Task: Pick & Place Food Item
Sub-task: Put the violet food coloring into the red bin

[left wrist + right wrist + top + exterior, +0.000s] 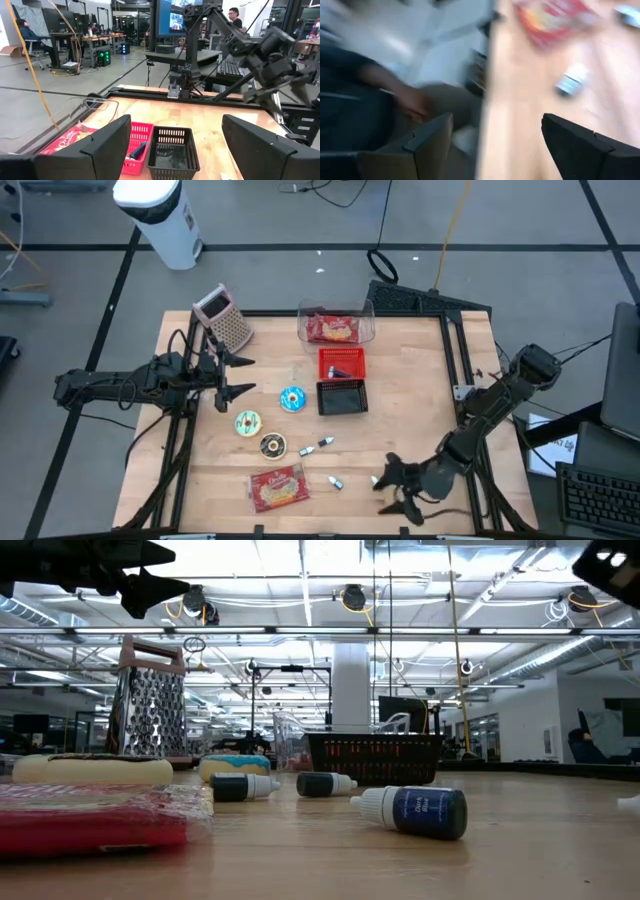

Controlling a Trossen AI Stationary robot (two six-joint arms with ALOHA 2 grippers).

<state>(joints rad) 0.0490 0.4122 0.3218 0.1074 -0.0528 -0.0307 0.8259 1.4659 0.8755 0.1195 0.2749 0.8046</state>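
We think the food to move is the red snack pack [276, 488]. It lies flat on the counter [410, 390], near the front edge, well in front of the black basket [342, 397]. It looks light and soft, with a shiny, crinkly wrap that could slip. We would pinch it across a short side, gently, so the food inside does not get squashed.

Our right fingers [397, 490] are spread wide and hold nothing. They are well above the counter by the front edge, in front of the black basket and off to its right. Our left fingers [232, 375] wait to the left of the basket, wide open and empty too.
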